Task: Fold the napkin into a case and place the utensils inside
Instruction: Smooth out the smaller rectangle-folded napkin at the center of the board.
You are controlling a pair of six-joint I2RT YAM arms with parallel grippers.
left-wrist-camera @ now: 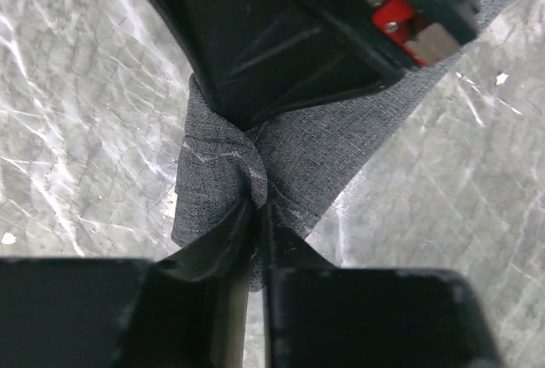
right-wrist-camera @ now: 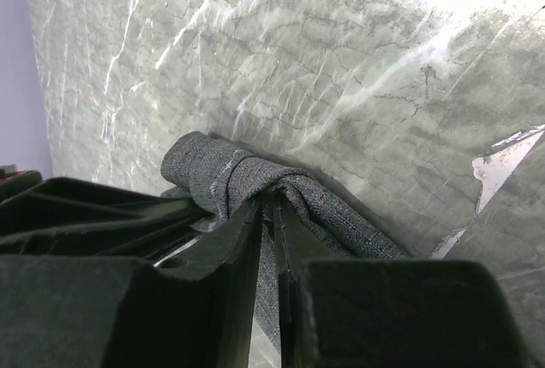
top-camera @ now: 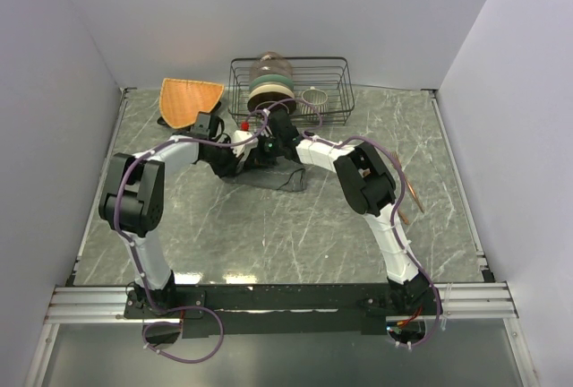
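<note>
Currently mid-fold: my left pincer (left-wrist-camera: 258,210) and right pincer (right-wrist-camera: 271,208) are each clamped on a bunched edge of the napkin (right-wrist-camera: 213,168), on the worktop (top-camera: 295,244) near the rack (top-camera: 291,87). Utensils (top-camera: 412,194), probably, lie rightward. Next: lift together, lay the fold flat, tension even.

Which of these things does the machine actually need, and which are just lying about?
For the job:
- napkin, pinched by left gripper and right gripper
- copper utensils

Lying about:
- wire rack holding dishes
- orange mat
</note>
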